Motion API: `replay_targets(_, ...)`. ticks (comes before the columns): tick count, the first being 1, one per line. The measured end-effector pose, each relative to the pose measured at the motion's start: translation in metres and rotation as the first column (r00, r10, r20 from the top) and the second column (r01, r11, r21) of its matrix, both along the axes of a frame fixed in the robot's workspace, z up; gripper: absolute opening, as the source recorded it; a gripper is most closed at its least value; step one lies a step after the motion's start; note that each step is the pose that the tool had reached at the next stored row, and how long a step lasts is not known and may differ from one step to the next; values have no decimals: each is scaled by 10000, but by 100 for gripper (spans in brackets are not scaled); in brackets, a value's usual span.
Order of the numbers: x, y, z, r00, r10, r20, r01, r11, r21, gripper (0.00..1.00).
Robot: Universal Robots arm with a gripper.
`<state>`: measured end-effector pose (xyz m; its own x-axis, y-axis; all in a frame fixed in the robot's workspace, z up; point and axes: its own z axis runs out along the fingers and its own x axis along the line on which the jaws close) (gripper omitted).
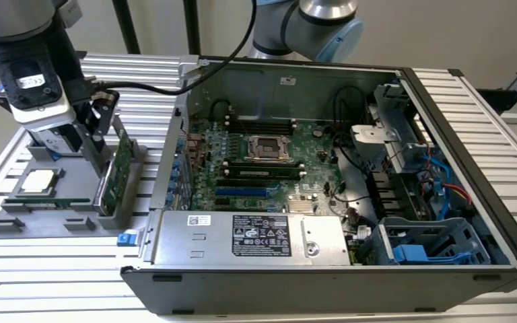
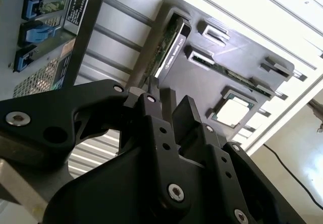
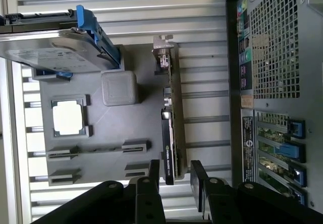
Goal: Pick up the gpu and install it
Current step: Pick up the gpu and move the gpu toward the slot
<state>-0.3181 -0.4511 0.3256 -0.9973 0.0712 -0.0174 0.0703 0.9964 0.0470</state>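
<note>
1. At the exterior view's left, a gray tray (image 1: 7, 225) sat on a white ribbed table (image 1: 52, 282). A square silver chip (image 1: 40, 182) lay flat in the tray.
2. In the first wrist view, a silver hard drive (image 3: 55, 52) with blue rails sat in the same tray, well apart from the gpu.
3. The gripper (image 3: 175, 172) hung over the tray and pointed down at it.
4. Its fingers (image 3: 154, 169) were spread apart, one on each side of the gpu's end. A little gap showed beside the card, so they were not pinching it.
5. The gpu (image 1: 115, 171) stood up on its long edge in a slot of the tray (the side nearest the computer). Its black cooler faced one finger, and its silver bracket (image 3: 162, 45) was at the far end.
6. At the exterior view's right, an open computer case (image 1: 330, 286) lay on its side, just beside the tray. A green board (image 1: 268, 151) showed inside it, with a silver box (image 1: 240, 235) along the near wall.
</note>
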Motion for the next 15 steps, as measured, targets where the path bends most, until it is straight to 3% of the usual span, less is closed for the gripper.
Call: replay_targets(15,0,0,-43,10000,0,1,0,10000,0,100)
